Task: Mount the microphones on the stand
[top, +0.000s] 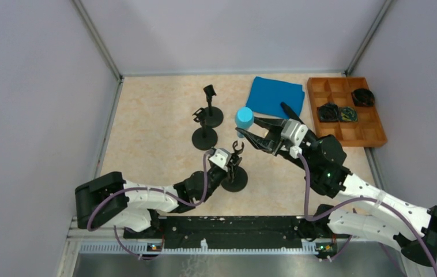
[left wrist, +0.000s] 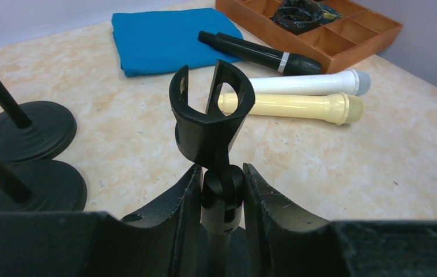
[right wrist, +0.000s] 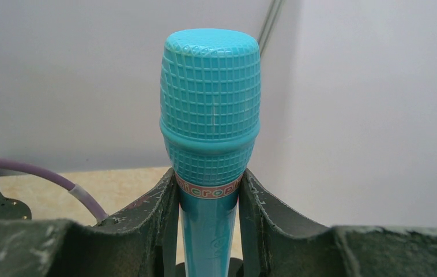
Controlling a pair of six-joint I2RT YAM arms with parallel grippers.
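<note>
My right gripper [top: 249, 128] [right wrist: 209, 178] is shut on the light blue microphone [top: 244, 118] [right wrist: 211, 109], held upright with its mesh head up, just below the head. My left gripper [top: 233, 160] [left wrist: 221, 174] is shut on the neck of the nearest stand [top: 234, 178], right below its empty black clip [left wrist: 207, 109]. The light blue microphone hangs a little behind and to the right of that clip. On the table beyond the clip lie a black microphone [left wrist: 262, 53] [top: 290, 109], a white microphone [left wrist: 308, 85] and a cream microphone [left wrist: 297, 107].
Two more black stands [top: 209, 112] [top: 204, 137] with round bases [left wrist: 29, 130] [left wrist: 37, 184] stand to the left rear. A folded blue cloth [top: 275, 96] [left wrist: 164, 37] lies at the back. A wooden compartment tray [top: 372, 124] [left wrist: 372, 40] holding dark items sits at the back right.
</note>
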